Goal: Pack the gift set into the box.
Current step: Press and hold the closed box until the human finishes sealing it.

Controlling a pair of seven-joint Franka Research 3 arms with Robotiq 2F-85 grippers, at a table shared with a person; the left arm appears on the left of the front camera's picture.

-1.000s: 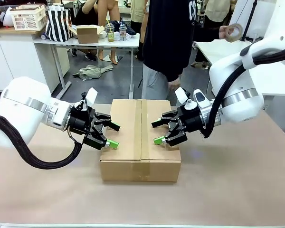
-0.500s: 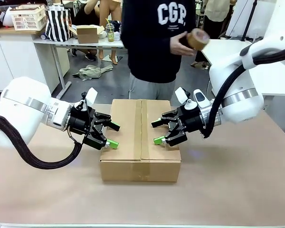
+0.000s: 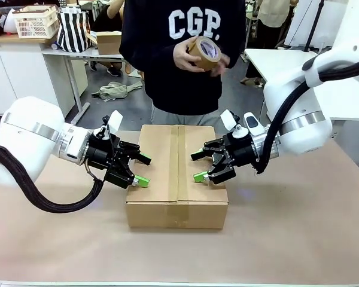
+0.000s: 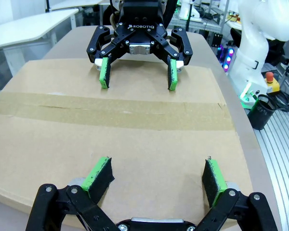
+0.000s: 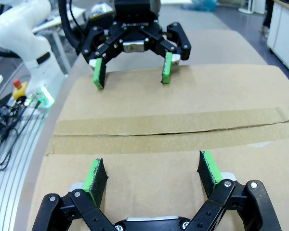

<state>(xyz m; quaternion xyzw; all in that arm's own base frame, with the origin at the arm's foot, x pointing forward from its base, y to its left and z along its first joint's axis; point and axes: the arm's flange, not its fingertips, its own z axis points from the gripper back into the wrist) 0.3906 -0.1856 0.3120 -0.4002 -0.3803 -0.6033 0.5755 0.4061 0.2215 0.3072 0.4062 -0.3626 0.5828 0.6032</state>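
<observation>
Between the fingertips: top of the large brown corrugated cardboard carton [image 3: 177, 173], flaps folded flat, brown tape strip [image 4: 111, 109] along the middle seam.
Left gripper [image 3: 140, 170]: spread wide, grasping nothing; green pads [image 4: 100, 174] low over the left flap, touching or just above, cannot tell which.
Right gripper [image 3: 197, 167]: likewise spread, empty; green pads over the right flap, facing the left one across the seam.
Reason for the pose: judged as pressing or steadying both flaps so the seam stays shut, with the strip between the two sets of fingers left bare for taping.
Seam: in the right wrist view a thin dark gap [image 5: 192, 130] along the strip, so closure looks incomplete.
Beyond the fingertips: person in a dark printed sweatshirt at the far edge, both hands [image 3: 194, 55] on a brown roll of packing tape [image 3: 206, 50], held at chest height, well apart from the carton.
Gift set: presumably inside the shut carton; hidden, cannot confirm.
Stage: judged late, packing done, sealing in hand.
Next need: flaps kept level and still; fingers clear of the seam line.
Risk: tape catching a pad, or a flap springing up if pressure eases.
</observation>
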